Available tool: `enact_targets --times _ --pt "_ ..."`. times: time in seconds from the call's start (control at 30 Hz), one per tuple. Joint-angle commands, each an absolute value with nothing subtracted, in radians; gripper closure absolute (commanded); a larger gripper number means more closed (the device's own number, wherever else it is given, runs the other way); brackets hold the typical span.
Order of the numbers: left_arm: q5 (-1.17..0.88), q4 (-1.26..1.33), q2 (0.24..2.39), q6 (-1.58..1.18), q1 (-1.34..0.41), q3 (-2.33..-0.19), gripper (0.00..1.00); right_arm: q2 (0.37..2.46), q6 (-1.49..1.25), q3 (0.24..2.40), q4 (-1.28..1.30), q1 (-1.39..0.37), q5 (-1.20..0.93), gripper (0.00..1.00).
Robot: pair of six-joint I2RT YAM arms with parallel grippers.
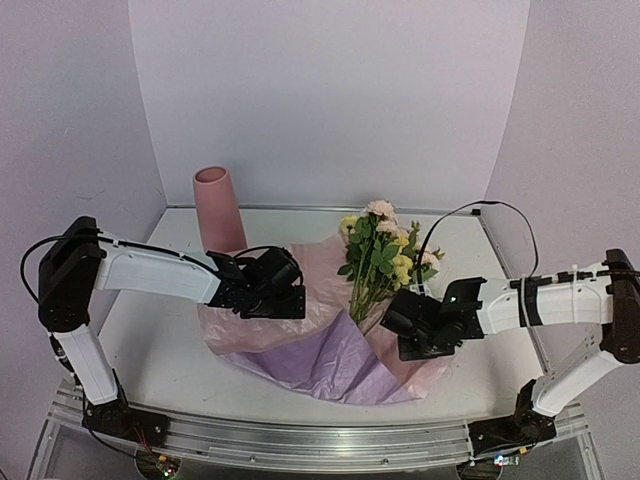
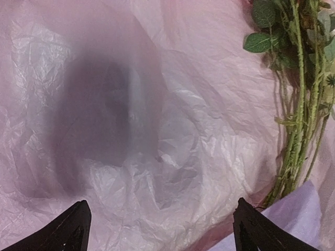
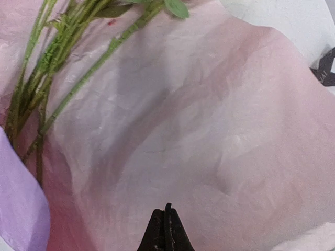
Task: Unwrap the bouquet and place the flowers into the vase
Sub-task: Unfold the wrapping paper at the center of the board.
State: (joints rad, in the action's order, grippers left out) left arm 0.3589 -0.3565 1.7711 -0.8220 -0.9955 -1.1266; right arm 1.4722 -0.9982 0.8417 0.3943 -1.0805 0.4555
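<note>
The bouquet lies unwrapped. Its flowers [image 1: 380, 250] rest on the spread crinkled pink paper [image 1: 320, 350] at mid-table, blooms toward the back. The pink vase [image 1: 218, 208] stands upright at the back left, apart from both arms. My left gripper [image 1: 288, 303] hovers over the paper's left part. In the left wrist view the left gripper [image 2: 162, 230] is open over bare paper [image 2: 183, 104], with the green stems [image 2: 298, 130] off to its right. My right gripper [image 1: 398, 335] is by the stem ends. In the right wrist view the right gripper [image 3: 167, 212] is shut over the paper [image 3: 209, 130], with the stems [image 3: 47, 78] at upper left.
A lilac inner sheet [image 1: 330, 365] lies over the paper's near side. A piece of black ribbon [image 3: 325, 67] sits at the paper's edge on the white table [image 1: 150, 340]. Pale walls close in the back and both sides, and a metal rail runs along the near edge.
</note>
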Motion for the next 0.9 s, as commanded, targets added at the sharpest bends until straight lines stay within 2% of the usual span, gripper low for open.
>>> enact_targets --times 0.0,0.33,0.57,0.87 --pt "0.341 -0.342 1.793 -0.853 -0.973 -1.166 0.05 1.415 -1.071 0.768 0.463 -1.079 0.438 1.0" --pt "0.331 -0.341 1.822 -0.896 -0.96 -1.1 0.21 1.39 -1.121 0.632 0.341 -1.079 0.353 1.0" --pt "0.336 -0.341 1.807 -0.909 -0.958 -1.054 0.22 1.412 -1.101 0.616 0.321 -1.066 0.349 1.0" --pt "0.321 -0.337 1.792 -0.939 -0.943 -0.992 0.23 1.372 -1.027 0.558 0.256 -0.956 0.278 1.0"
